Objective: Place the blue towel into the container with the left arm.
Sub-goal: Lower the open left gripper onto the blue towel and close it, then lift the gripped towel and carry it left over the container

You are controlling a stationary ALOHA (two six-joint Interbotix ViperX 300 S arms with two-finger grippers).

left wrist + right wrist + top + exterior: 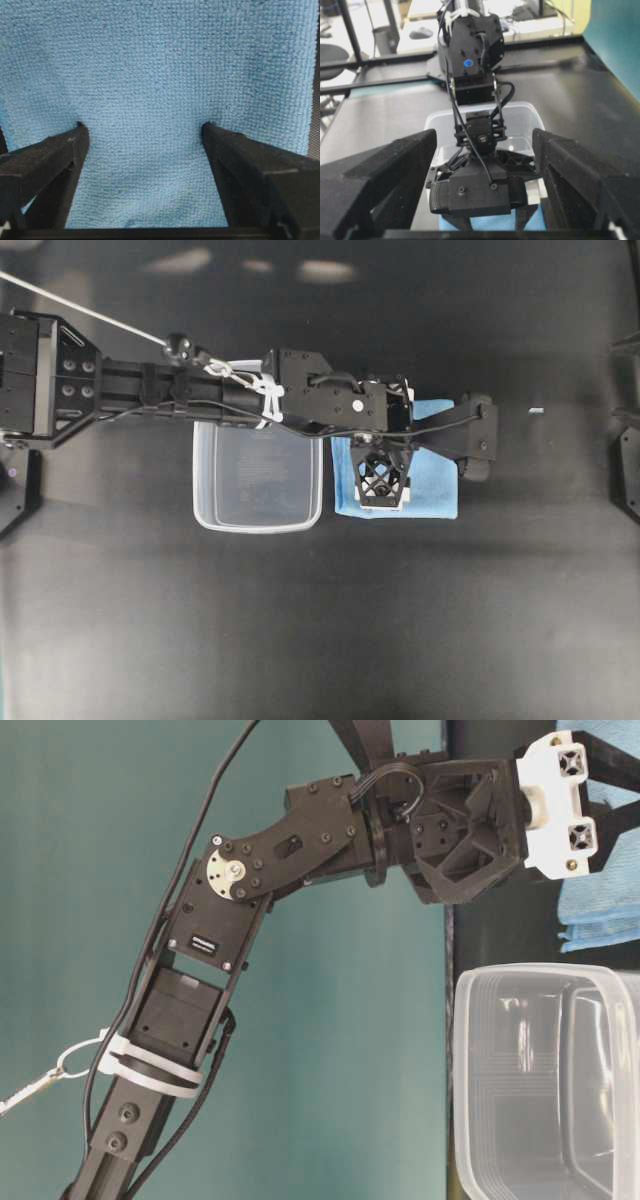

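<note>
The blue towel (435, 485) lies flat on the black table, just right of the container (258, 480), a clear tub that stands empty. My left gripper (383, 488) points down onto the towel's left half. In the left wrist view the left gripper (144, 128) is open, and both fingertips (80, 131) press dents into the towel (150, 60), with cloth spanning the gap. My right gripper (622, 420) sits at the right edge of the table. The right gripper (484, 135) is open and empty, facing the left arm, the towel (485, 223) and the container (522, 112).
A small white speck (536, 410) lies on the table right of the towel. The left arm (150, 385) reaches across above the container's far rim. The table-level view shows the container (550, 1080) in front of the towel (600, 910).
</note>
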